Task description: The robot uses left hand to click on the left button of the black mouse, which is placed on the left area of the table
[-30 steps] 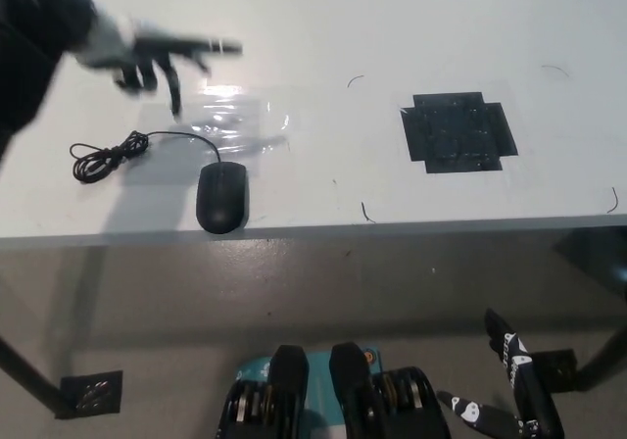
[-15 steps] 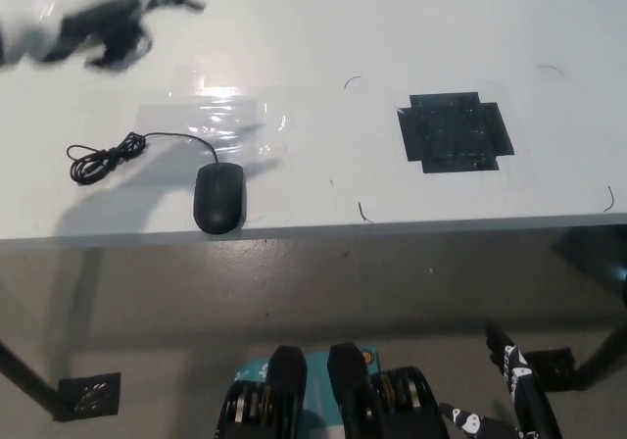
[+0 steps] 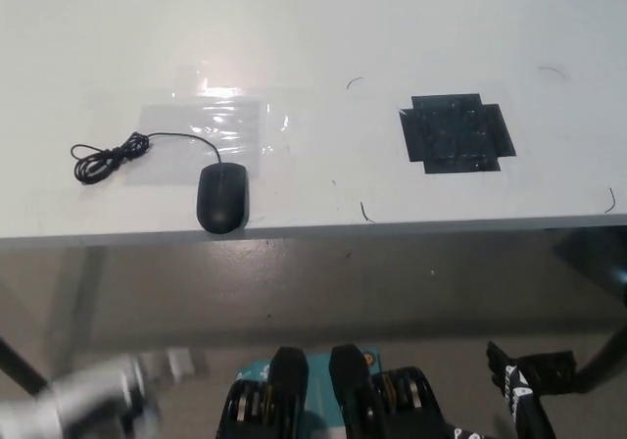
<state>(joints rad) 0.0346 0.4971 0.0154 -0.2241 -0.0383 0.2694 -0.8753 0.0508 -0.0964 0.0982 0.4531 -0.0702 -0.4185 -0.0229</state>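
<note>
The black mouse [image 3: 222,196] lies on the white table [image 3: 313,27], in its left part and close to the front edge. Its thin cable runs up and left to a small coil [image 3: 98,160]. My white left hand [image 3: 93,400] shows only as a blur at the bottom left, below the table's front edge and well short of the mouse. Whether its fingers are apart is not visible. My black right hand [image 3: 519,392] rests low at the bottom right, open and holding nothing.
A shiny patch of clear tape [image 3: 211,125] lies just behind the mouse. A black tape square [image 3: 457,132] sits on the right half of the table. Grey floor lies below the table's front edge [image 3: 392,228].
My white left hand, which hovered over the table's far left, has pulled away. It has moved to the bottom left. The mouse stays put.
</note>
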